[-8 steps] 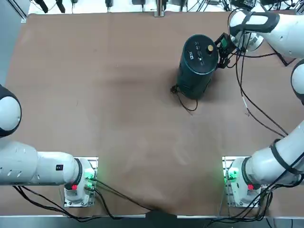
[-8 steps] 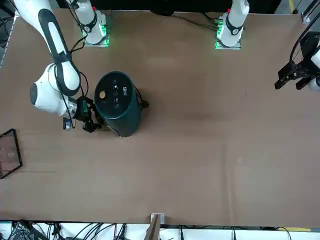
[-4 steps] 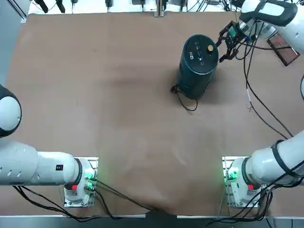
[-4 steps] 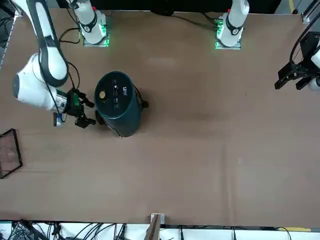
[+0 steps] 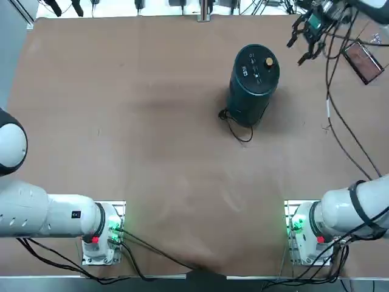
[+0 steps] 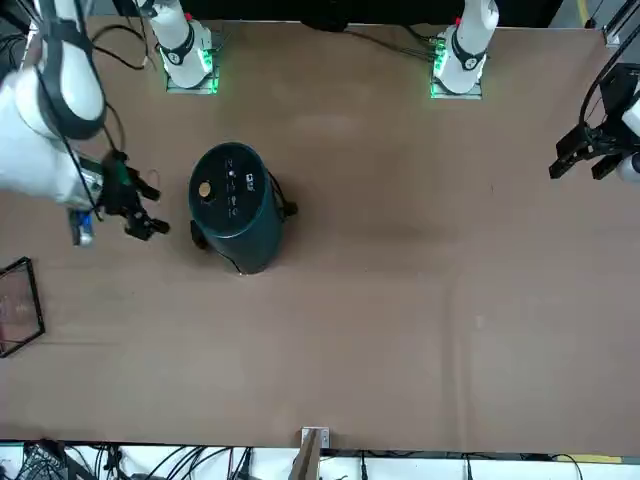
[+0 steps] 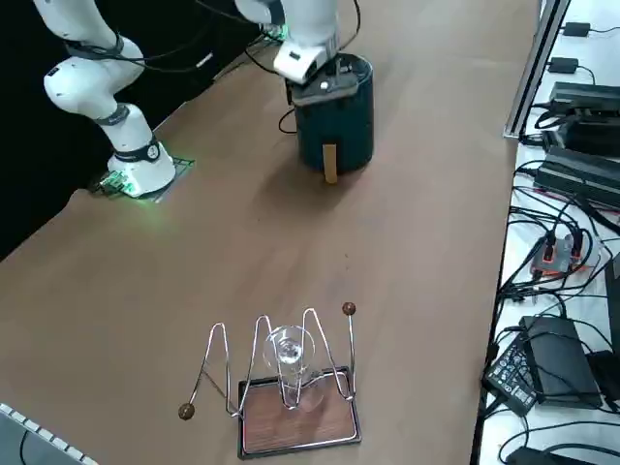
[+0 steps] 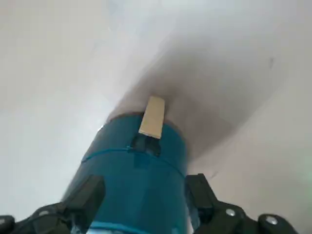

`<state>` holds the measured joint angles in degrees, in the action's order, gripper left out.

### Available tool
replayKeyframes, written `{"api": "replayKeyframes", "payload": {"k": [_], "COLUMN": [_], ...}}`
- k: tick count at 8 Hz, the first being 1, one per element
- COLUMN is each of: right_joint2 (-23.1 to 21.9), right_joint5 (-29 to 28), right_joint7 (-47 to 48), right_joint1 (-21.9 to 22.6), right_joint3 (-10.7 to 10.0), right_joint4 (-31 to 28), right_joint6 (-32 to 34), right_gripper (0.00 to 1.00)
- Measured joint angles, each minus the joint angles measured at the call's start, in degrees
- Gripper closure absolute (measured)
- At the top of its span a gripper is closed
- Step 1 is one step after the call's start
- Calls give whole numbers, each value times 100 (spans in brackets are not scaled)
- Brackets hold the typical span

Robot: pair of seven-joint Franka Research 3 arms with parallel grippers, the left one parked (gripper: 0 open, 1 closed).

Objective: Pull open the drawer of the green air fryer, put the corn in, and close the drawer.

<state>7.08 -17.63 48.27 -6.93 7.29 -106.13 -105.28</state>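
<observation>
- Black cord (image 5: 238, 131): trails on the table (image 5: 152, 121) from the foot of the fryer. It is on the fryer's far side from the gripper, well apart from it.
- Green air fryer (image 5: 254, 85): stands upright on the table, to the robot's left of the gripper and a little nearer the arm bases. It is near the gripper but clear of it, with nothing touching. Its black top panel carries white marks and a small gold knob (image 5: 268, 61) on the edge nearer the gripper.
- Drawer (image 7: 349, 145): sits flush in the fryer's lower body, pushed in. Its flat tan handle (image 7: 330, 163) sticks out low on the wall, on the side turned towards the gripper. In the wrist view the handle (image 8: 152, 116) shows beyond the spread fingers (image 8: 90, 192), down the fryer's wall.
- Right gripper (image 5: 298, 48): hangs in the air off the fryer's right side, well in from the table's far edge. Its two black fingers are spread wide with nothing between them.
- Wire rack on a wooden base (image 5: 363, 62): stands on the table to the robot's right of the gripper, apart from it. A clear glass (image 7: 289, 351) rests in the rack.
</observation>
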Motion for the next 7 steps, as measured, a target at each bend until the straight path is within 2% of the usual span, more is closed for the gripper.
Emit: {"api": "replayKeyframes", "payload": {"k": [4,7], "right_joint2": [-231,-249], "right_joint5": [857,1522], "right_joint7": [-2389,-4135], "right_joint1": [-293,-309], "right_joint3": [-48,-52], "right_joint4": [530,1035], "right_joint6": [292,492], "right_gripper": [0,0]}}
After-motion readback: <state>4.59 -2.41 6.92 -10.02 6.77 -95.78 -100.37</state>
